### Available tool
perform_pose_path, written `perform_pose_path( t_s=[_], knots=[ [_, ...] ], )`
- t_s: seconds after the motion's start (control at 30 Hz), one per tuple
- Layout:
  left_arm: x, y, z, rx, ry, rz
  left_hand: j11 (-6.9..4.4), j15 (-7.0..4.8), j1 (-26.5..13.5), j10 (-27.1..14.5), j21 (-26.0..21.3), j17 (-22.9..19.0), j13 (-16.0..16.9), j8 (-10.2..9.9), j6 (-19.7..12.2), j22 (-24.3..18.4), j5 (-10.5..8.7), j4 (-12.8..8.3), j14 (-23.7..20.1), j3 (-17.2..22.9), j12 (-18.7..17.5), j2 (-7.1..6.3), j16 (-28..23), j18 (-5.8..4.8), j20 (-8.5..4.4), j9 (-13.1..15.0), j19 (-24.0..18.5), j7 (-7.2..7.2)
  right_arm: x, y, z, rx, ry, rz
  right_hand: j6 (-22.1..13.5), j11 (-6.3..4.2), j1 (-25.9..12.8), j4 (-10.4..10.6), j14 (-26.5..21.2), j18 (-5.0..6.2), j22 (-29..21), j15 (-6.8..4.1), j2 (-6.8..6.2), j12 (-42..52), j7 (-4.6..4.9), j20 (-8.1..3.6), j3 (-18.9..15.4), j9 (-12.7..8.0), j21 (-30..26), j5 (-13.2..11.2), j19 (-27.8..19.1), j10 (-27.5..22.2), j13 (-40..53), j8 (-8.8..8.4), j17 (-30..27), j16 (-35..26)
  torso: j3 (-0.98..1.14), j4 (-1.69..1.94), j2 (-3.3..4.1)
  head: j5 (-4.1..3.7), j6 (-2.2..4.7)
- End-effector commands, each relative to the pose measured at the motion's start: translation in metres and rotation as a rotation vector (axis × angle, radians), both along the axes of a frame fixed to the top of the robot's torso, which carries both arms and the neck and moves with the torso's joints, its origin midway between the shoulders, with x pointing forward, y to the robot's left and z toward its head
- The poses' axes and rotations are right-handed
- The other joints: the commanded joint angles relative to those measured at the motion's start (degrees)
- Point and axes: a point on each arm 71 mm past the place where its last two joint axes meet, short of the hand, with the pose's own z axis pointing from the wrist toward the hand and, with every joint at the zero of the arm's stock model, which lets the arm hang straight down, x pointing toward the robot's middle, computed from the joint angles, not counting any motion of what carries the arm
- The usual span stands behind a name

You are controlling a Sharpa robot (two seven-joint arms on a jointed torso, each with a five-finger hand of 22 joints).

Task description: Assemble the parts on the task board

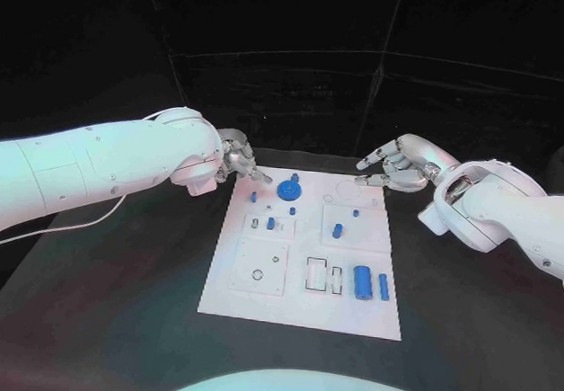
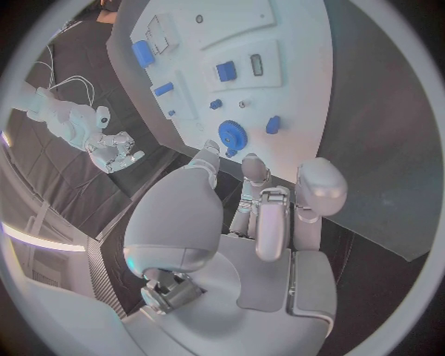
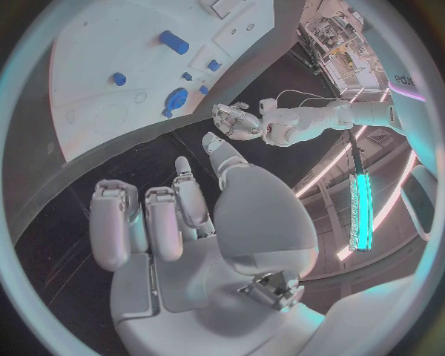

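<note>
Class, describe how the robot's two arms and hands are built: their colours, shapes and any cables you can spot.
Both arms are smooth, rounded white shells. The left arm trails a thin white cable beneath it; the right arm has one near the picture's edge. The left hand and right hand are silver, with many jointed fingers and rounded pale pads at the tips.

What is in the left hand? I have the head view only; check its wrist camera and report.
Observer: Nothing. The left hand is empty, fingers apart, tips close to the edge of the white task board, near the round blue toothed gear.
Operator: Now check the right hand.
Observer: The right hand is empty too, its fingers over the black table, short of the board.
</note>
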Motion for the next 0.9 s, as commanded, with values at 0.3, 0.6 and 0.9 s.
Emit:
perform_pose_path(
  t_s=[0.3, 0.6, 0.9],
  knots=[
    [0.023, 0.006, -0.011, 0.069, 0.039, -0.006, -0.91, -0.23, -1.0, 4.5, 4.8, 15.1, 4.8, 0.3, 3.8, 6.7, 0.10, 3.8, 6.0, -4.7, 4.7, 2.01, 2.2, -0.16, -0.32, -2.0, 2.9, -1.04, 0.000, 0.003, 0.001, 0.000, -0.001, 0.013, 0.1, 0.07, -0.2, 0.0, 3.9, -0.33, 1.4, -0.35, 0.32, -0.3, 0.06, -0.39, -0.4, -0.1, -0.3, 0.2, 0.2, -0.5, 0.0, 0.30, 4.5, -0.4, -0.06, -0.07, 0.02, 0.31, 0.09],
    [0.032, 0.005, -0.023, 0.138, 0.104, -0.003, -2.20, -1.32, -2.6, 9.2, 9.5, 15.1, 12.0, 2.4, 6.7, 13.0, 0.00, 6.2, 6.0, -8.1, 10.6, 2.90, 2.2, -1.33, -1.37, -1.6, 5.0, -2.47, 0.000, 0.005, 0.001, 0.002, -0.001, 0.017, 0.1, 0.06, -0.1, 0.0, 3.9, -0.32, 1.4, -0.35, 0.38, -0.3, 0.06, -0.39, -0.4, -0.1, -0.4, 0.2, 0.2, -0.5, -0.1, 0.31, 4.5, -0.4, 0.00, -0.03, 0.03, 0.40, -0.14],
    [0.032, 0.005, -0.031, 0.181, 0.149, -0.023, -2.27, -1.41, -2.5, 9.3, 9.8, 15.1, 12.1, 2.4, 6.7, 13.4, 0.01, 6.2, 6.0, -8.5, 10.7, 3.01, 2.2, -1.40, -1.47, -1.6, 5.0, -2.54, 0.000, 0.005, 0.001, 0.002, -0.002, 0.018, 0.1, 0.06, -0.1, 0.0, 3.9, -0.32, 1.4, -0.35, 0.41, -0.3, 0.06, -0.39, -0.4, -0.1, -0.4, 0.2, 0.2, -0.5, -0.1, 0.32, 4.5, -0.4, 0.02, 0.05, 0.00, 0.22, -0.38]
  ],
)
